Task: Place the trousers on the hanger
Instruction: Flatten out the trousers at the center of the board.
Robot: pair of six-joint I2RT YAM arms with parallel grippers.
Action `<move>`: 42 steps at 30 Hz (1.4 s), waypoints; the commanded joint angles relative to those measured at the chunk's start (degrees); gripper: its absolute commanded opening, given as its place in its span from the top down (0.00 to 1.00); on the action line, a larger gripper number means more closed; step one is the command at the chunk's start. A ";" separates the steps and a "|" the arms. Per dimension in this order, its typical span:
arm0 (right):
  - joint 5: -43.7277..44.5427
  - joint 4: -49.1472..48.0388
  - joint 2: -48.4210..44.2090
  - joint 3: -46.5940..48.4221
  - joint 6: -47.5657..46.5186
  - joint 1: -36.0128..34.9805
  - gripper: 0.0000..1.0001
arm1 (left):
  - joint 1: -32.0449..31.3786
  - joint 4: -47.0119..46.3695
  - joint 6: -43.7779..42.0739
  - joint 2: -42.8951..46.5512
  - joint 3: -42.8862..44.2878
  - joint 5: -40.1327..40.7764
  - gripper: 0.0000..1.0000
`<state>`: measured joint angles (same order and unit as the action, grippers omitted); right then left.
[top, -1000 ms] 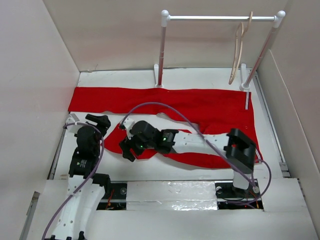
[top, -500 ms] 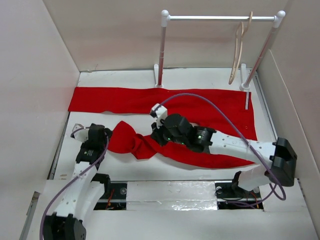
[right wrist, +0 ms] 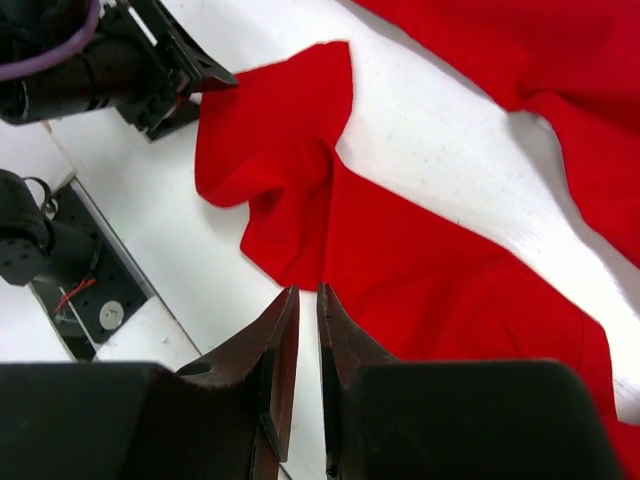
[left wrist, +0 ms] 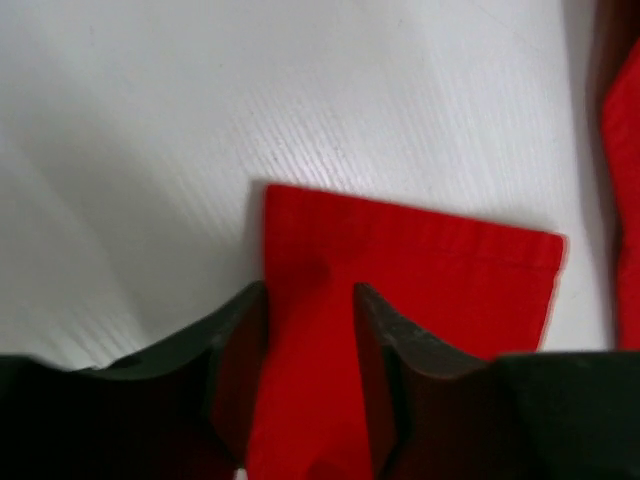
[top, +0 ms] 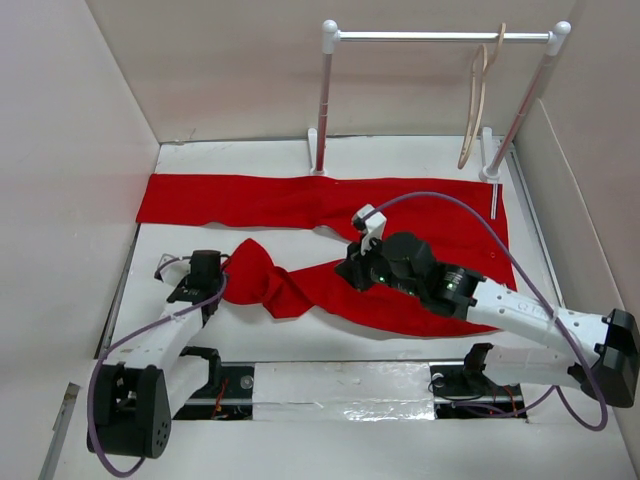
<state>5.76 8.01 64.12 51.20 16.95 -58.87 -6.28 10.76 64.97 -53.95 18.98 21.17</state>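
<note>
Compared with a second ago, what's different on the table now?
The right arm pulled back to the right, off the near leg of the trousers. The right gripper is now closed and empty. The left gripper moved in to that leg's cuff and its fingers straddle it; whether it grips yet is unclear. The far leg, the hanger and the rack stayed put.

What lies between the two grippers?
A bunched red leg of the trousers fills the stretch from the left gripper to the right gripper. The top view shows it best.
</note>
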 commanded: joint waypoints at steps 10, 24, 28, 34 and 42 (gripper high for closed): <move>0.39 -3.97 -9.53 -10.15 6.95 10.61 0.61 | 0.74 -0.75 -10.18 10.07 14.80 2.73 1.00; -1.02 -4.85 -8.47 -15.34 9.15 12.20 0.53 | 3.03 6.64 -28.14 10.10 49.93 21.00 1.00; 1.97 -4.32 -12.42 -17.53 11.08 12.20 0.62 | 3.03 7.60 -26.22 10.45 44.93 20.41 1.00; 6.03 -1.94 -18.14 -21.05 13.73 19.75 0.94 | 3.03 6.12 -24.45 14.22 39.83 22.16 1.00; -3.07 -1.61 -15.34 -17.89 7.30 16.26 0.92 | 3.03 2.69 -22.18 15.72 32.79 21.19 1.00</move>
<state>2.09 5.93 47.70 30.04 26.57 -39.35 -3.62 17.30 40.64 -38.37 53.47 41.17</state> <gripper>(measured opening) 0.071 0.010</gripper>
